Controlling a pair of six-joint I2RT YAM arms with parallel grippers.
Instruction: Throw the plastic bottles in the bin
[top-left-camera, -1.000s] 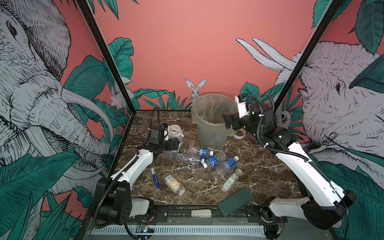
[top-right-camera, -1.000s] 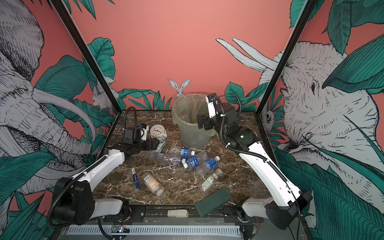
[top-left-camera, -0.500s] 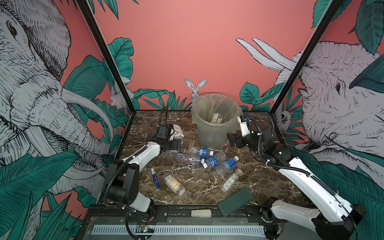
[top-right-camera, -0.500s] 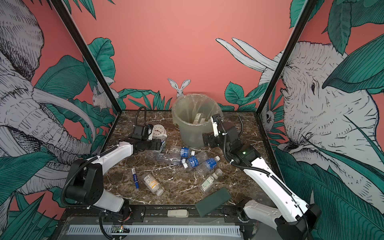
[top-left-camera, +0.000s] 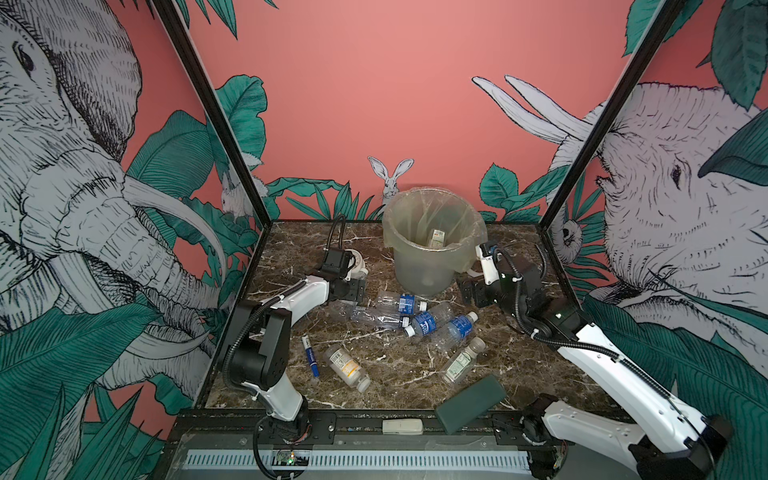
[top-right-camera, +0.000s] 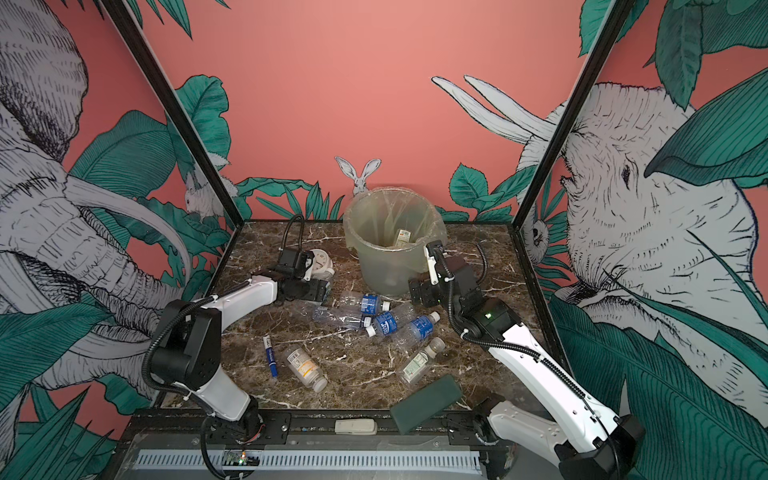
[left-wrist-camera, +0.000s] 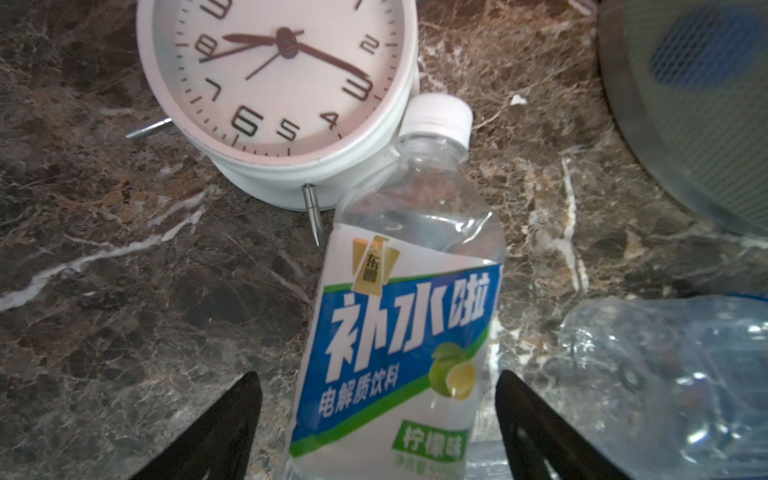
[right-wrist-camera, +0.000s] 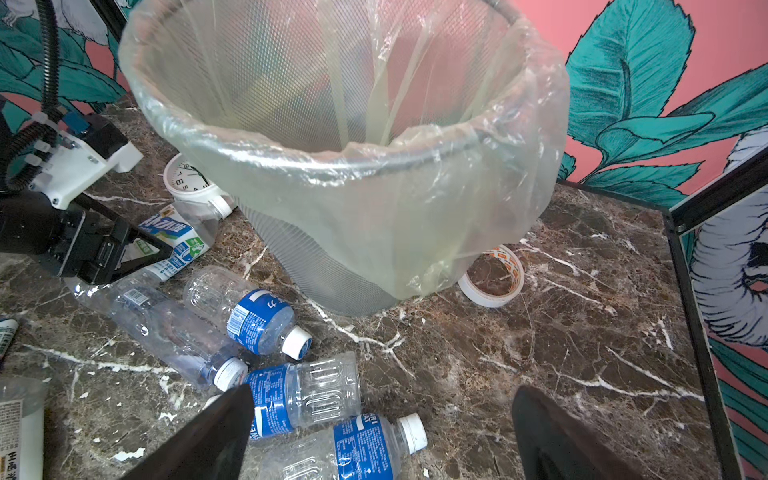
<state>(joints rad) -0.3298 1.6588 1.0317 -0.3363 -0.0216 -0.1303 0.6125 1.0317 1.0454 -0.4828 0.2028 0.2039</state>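
Left hand (left-wrist-camera: 376, 378) apart, straddling the drink bottle (left-wrist-camera: 399, 324) at the bin (top-left-camera: 419, 270)'s 8 o'clock. I'm low on its body to dodge the clock (left-wrist-camera: 282, 83) touching its cap. Right hand (right-wrist-camera: 382, 392) apart, empty.

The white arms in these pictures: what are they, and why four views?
They are two robot arms, each ending in a two-fingered gripper. Both top views look down on the whole marble table; the other two come from cameras on the wrists. On the table are plastic bottles, a clock, a blue marker, a tape roll, a dark green block and the lined bin. The left gripper is open, its fingers either side of a lemon-drink bottle beside the clock, not yet gripping. The right gripper is open and empty, near the bin.
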